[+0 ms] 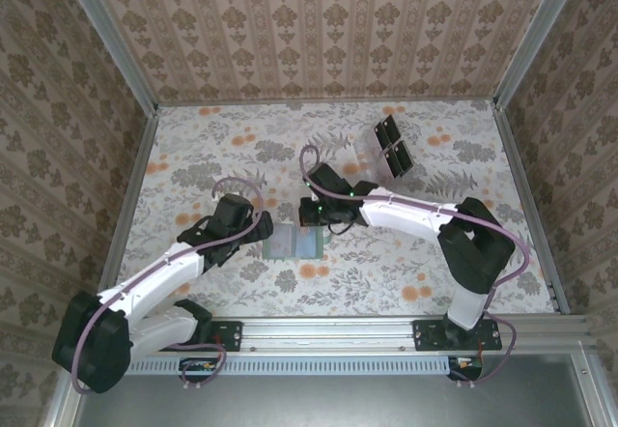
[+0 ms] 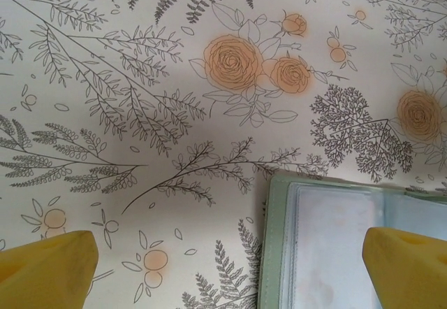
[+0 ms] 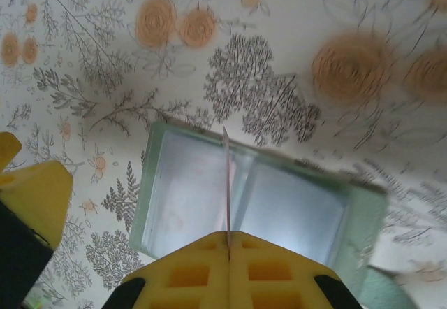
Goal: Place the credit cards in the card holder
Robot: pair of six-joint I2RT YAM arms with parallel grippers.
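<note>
Top external: high behind the arms (image 1: 406,216), looking down on the whole table (image 1: 193,147). Wrist views: close, aimed down past left claw (image 2: 227,267) and right claw (image 3: 228,238). Shared: card holder (image 1: 294,245) ahead of both claws.

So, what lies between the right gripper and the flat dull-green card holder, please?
A thin pinkish card, pinched edge-on by the right gripper, over the card holder: right wrist view.
</note>
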